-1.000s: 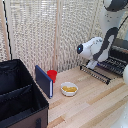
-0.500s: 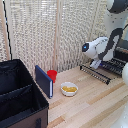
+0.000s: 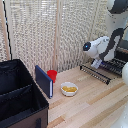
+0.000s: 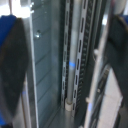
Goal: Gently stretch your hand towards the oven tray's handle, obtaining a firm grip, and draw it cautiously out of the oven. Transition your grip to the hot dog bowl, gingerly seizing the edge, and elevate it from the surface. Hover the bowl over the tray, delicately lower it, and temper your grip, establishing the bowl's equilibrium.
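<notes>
The white-and-black robot gripper (image 3: 96, 64) hangs over the open door of the dark toaster oven (image 3: 121, 56), beside the dark wire-bar oven tray (image 3: 114, 65); its jaws are mostly open; whether they are moving cannot be told. One shallow white hot dog bowl (image 3: 69, 89) sits on the wooden table (image 3: 95, 107), well apart toward the exterior view's left. The tray's bars run across the oven's width.

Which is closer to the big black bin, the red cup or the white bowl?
The small red cup, standing behind the upright blue book beside the black fabric bin. The round white bowl of yellow food sits farther out.

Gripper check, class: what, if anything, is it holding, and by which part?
Nothing: the gripper is low over the oven's open door, its jaws mostly open.
</notes>
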